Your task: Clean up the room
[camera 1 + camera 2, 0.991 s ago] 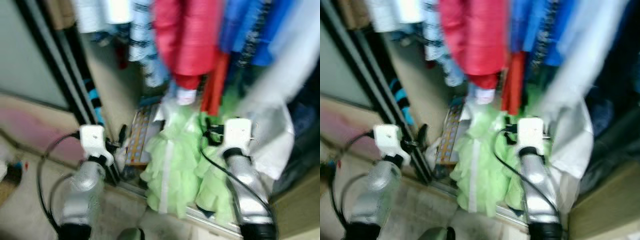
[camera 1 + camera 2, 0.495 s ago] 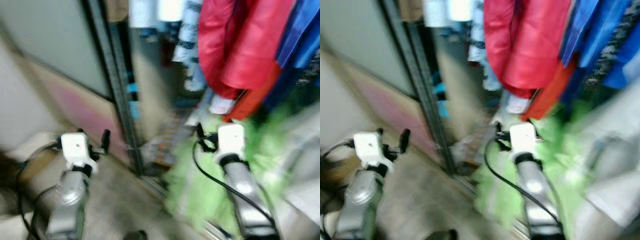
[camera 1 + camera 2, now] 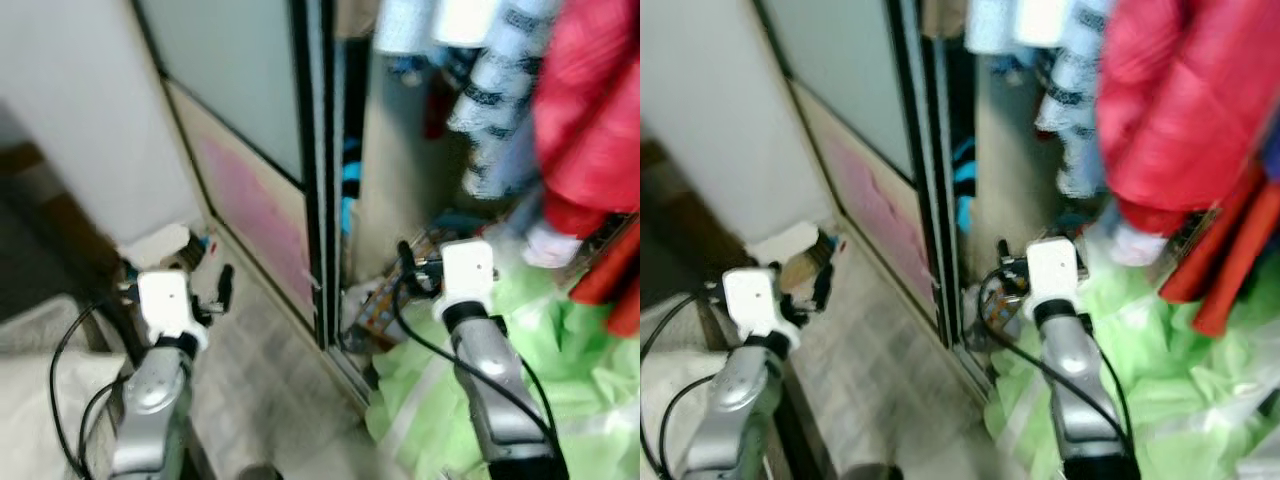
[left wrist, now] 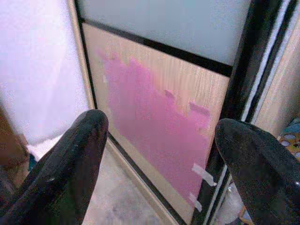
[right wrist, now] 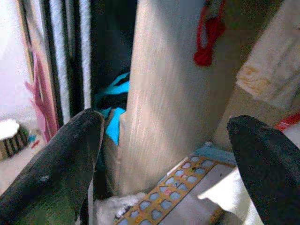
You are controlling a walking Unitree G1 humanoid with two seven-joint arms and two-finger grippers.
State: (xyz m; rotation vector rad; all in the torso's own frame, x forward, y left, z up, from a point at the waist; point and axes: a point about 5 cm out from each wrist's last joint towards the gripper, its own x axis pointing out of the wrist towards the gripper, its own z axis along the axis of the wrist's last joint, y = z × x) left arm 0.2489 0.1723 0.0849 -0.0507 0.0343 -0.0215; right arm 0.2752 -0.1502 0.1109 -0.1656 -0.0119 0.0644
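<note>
A heap of pale green clothing [image 3: 540,400] lies on the floor at the open wardrobe's foot, under a hanging red jacket [image 3: 590,130]. My right arm [image 3: 490,380] reaches over the heap's left edge. Its gripper [image 5: 164,154] is open and holds nothing. It faces a wooden partition [image 5: 173,93] with a patterned board [image 5: 180,187] lying at its base. My left arm [image 3: 150,390] is raised at the lower left. That gripper [image 4: 159,154] is also open with nothing in it, facing the sliding door's pink-stained wood panel [image 4: 159,126].
The sliding door [image 3: 240,120] with frosted glass and a black frame stands between the two arms. Turquoise-and-black cloth [image 5: 112,101] sits in the dark gap behind it. Small clutter [image 3: 165,242] lies by the white wall on the left. Pale grey tiled floor [image 3: 260,380] runs ahead.
The camera has swung left: the hanging clothes and green heap slid to the right edge, and the sliding door and white wall came into view. Both arms swung with the camera, grippers still open.
</note>
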